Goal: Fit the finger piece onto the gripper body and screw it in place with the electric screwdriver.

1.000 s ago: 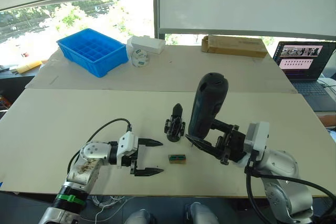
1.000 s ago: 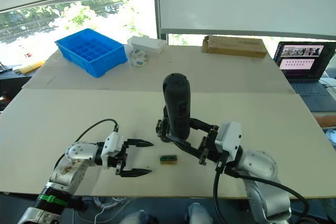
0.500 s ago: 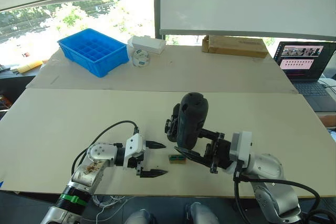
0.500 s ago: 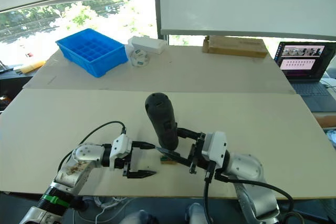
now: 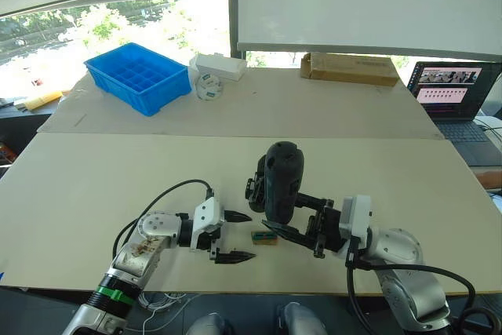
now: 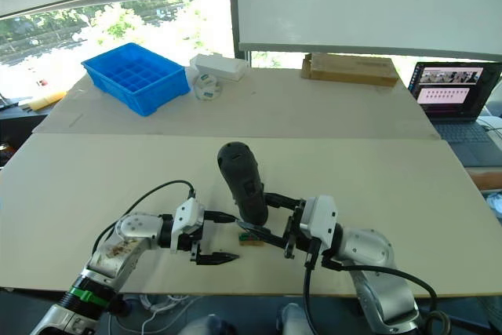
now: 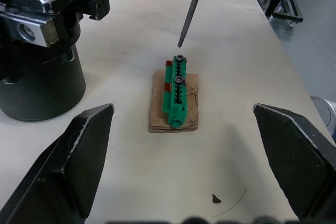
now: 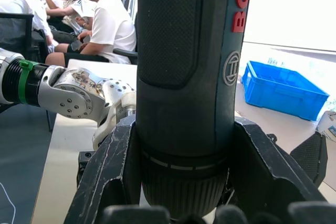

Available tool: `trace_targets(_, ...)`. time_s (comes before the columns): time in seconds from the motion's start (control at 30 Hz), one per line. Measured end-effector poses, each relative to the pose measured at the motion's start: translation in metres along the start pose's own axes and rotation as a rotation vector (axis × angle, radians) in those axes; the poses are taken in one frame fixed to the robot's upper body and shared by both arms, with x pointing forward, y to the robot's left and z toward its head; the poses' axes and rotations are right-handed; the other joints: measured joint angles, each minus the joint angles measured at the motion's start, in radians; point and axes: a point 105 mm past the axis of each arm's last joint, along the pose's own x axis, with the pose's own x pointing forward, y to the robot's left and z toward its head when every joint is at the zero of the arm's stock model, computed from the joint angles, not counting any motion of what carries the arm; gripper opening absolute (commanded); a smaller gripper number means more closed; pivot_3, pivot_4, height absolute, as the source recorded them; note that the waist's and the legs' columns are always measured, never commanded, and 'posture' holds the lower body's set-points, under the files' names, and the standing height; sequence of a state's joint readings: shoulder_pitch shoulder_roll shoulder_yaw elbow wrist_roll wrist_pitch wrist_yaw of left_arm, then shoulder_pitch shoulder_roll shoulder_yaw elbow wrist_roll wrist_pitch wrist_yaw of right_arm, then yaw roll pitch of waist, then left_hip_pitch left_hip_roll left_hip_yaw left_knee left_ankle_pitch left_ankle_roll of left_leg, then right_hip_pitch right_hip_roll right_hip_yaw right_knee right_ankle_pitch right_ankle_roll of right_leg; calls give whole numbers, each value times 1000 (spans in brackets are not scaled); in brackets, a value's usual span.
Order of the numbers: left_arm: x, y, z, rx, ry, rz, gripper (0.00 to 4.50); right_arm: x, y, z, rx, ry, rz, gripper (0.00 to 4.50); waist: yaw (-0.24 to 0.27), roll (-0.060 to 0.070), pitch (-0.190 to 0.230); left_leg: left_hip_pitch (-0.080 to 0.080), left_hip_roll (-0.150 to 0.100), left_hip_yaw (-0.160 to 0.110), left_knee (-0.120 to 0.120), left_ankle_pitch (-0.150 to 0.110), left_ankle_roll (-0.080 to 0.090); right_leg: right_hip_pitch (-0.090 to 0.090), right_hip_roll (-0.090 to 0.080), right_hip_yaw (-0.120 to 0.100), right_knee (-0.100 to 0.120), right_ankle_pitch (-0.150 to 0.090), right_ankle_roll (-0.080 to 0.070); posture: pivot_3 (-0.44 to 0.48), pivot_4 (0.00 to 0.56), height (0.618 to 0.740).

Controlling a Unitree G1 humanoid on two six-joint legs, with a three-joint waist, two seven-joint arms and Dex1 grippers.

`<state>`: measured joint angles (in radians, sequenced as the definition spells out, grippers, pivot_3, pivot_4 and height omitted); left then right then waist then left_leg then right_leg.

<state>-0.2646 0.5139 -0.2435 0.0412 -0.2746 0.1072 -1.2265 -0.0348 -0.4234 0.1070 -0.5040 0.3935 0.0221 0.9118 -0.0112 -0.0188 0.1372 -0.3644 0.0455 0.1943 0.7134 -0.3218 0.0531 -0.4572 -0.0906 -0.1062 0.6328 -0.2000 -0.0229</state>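
— Low in the centre of your left eye frame, what is the right gripper doing?

— It's clamped around the electric screwdriver, which stands upright. Your right wrist view reads red letters "BOS" up the barrel (cut off at the edge) beside a round logo.

— And the bit?

— Its thin metal bit hangs just above the green block holding two screws.

— Your left gripper?

— Fingers spread wide, grasping nothing, lower centre-left, facing that block. A separate gripper body stands at upper left of your left wrist view.
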Motion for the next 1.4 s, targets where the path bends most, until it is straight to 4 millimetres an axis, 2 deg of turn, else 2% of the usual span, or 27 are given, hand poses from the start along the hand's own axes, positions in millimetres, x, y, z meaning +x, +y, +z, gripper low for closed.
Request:
trace_targets(0.23,1,-1,0,11,7,-4,4500,0,0,-1,2,2,0,1911,0,0,0,0,0,0,0,0,0,0,0,0,0,0,0,0,150,740)
trace_targets(0.5,0,-2,-10,18,27,-7,4500,-1,0,-2,7,7,-1,1911,0,0,0,0,0,0,0,0,0,0,0,0,0,0,0,0,150,740)
trace_targets(1.4,0,-2,-10,31,25,-7,4500,3,1,-6,7,19,17,1911,0,0,0,0,0,0,0,0,0,0,0,0,0,0,0,0,150,740)
